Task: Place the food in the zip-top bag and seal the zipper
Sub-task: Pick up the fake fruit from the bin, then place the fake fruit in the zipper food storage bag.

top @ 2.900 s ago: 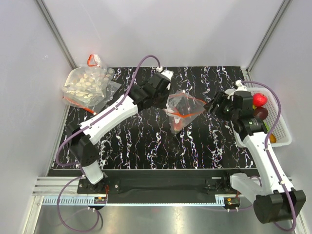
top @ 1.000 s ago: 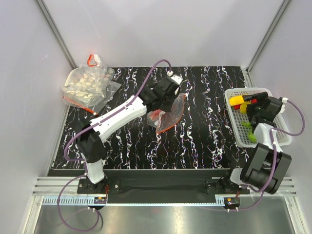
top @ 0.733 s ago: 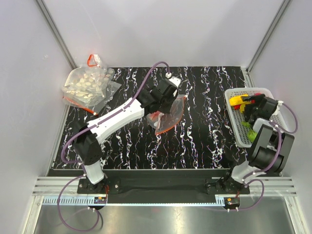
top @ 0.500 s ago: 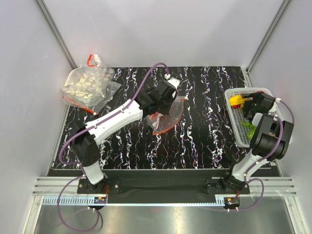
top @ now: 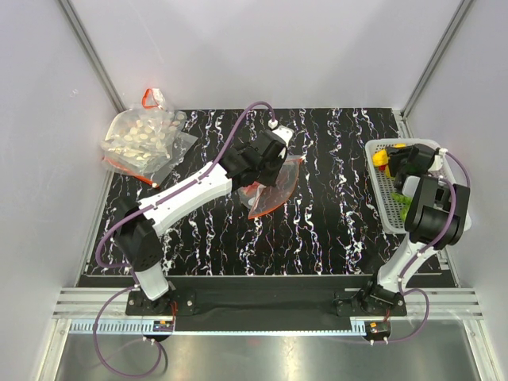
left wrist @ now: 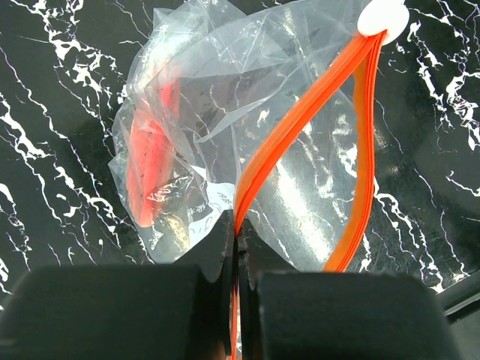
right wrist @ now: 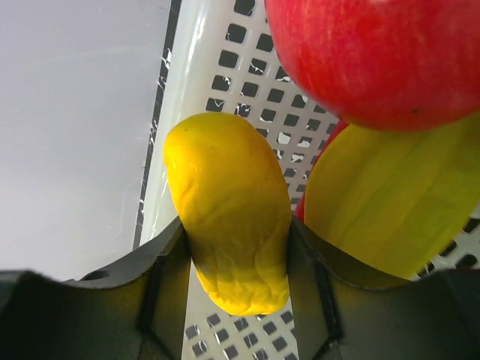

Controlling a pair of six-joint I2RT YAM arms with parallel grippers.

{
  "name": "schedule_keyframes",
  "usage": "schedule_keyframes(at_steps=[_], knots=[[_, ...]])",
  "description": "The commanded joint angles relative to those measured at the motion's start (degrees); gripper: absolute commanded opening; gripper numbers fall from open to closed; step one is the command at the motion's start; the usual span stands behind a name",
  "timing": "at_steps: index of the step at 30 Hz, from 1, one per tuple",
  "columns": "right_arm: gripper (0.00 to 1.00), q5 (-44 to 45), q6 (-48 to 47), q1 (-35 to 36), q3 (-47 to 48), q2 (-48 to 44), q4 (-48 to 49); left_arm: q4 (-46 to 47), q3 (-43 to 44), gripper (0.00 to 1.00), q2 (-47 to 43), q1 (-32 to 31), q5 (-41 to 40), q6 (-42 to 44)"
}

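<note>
- Orange plastic, the zipper (left wrist: 300, 120), is pinched between the two black fingers of the left gripper (left wrist: 236, 247). The jaws are pressed almost together, with only the thin strip between them.
- From this pinch the zipper runs up to a small white slider (left wrist: 382, 16), where its two bands meet. Lower down the bands stand apart, so the mouth is partly open.
- We see the zip-top bag (left wrist: 225, 112) as clear, crinkled film with many shiny folds. It is near the middle of the black marbled table (top: 333, 214), under the left gripper. We cannot tell if it rests on the table.
- Inside the bag lies a long red-orange food piece (left wrist: 150, 157).
- The right gripper (right wrist: 238, 277) is narrowly open around a yellow food piece (right wrist: 232, 217). Both fingers touch its sides.
- This piece is smooth, oblong and slightly wrinkled at its lower end.
- It is held over the white basket (right wrist: 247, 60), hard plastic with square holes. Next to it are a round glossy red fruit (right wrist: 375, 52) and a flat yellow-green piece (right wrist: 390, 195).
</note>
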Motion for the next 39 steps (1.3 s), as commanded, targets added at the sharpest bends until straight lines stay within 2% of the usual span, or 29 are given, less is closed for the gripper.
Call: schedule_keyframes(at_steps=[1,7,15,19,23,28,39], knots=[[0.29,2.9,-3.1,0.3,-1.6,-6.7,3.9,2.4,0.0,0.01,-2.2,-0.2,0.8,0.3],[0.25,4.6,-9.3,0.3,-7.3,-21.7,-0.1,1.5,1.5,0.0,-1.6,-0.3,0.3,0.9],[0.23,4.7,-16.5,1.9,-13.2,-42.3,-12.4,0.3,3.4,0.0,-1.2,-0.6,0.4,0.2],[0.23,1.3,-18.8,3.4,-13.9,-51.8,-18.3,-1.1,4.7,0.0,-0.8,-0.6,0.0,-0.2],[0.22,-2.5,-20.4,6.4,-14.0,-57.1,-23.9,-1.5,6.5,0.0,-0.3,-0.6,1.3,-0.7],[0.21,-4.8,-21.6,13.4,-14.3,-61.2,-28.2,-2.7,9.0,0.0,1.7,-0.6,3.0,-1.3],[0.19,-7.2,-23.1,24.5,-15.6,-65.5,-27.8,-4.4,13.2,0.0,4.3,-0.4,2.7,-0.9]])
